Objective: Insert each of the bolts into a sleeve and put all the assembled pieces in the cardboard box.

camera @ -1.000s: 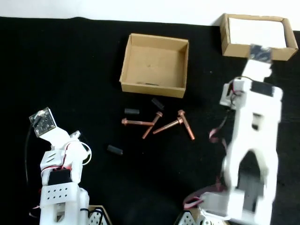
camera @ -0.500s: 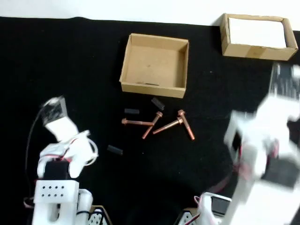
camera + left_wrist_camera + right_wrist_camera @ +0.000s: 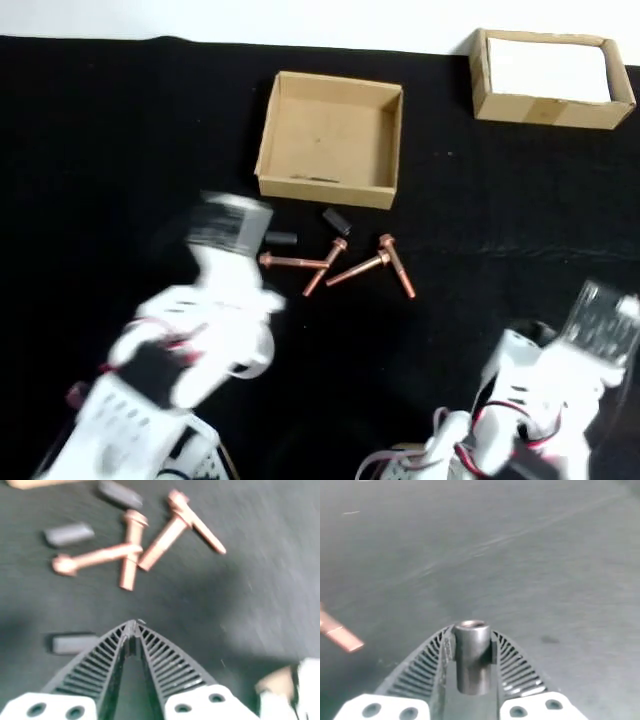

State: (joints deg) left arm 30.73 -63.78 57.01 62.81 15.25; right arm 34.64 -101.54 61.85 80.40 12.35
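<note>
Right hand point(image 3: 471, 631) clamping sleeve point(image 3: 471, 660), left hand point(image 3: 131, 626) closed empty near bolts point(image 3: 160, 542), spare box point(image 3: 545, 110) behind

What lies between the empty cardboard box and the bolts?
In the high view, one black sleeve lies between the cardboard box and the bolts; a second sleeve lies beside it.

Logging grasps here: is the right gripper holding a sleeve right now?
Yes, the right gripper is shut on a dark sleeve, held between its fingers.
</note>
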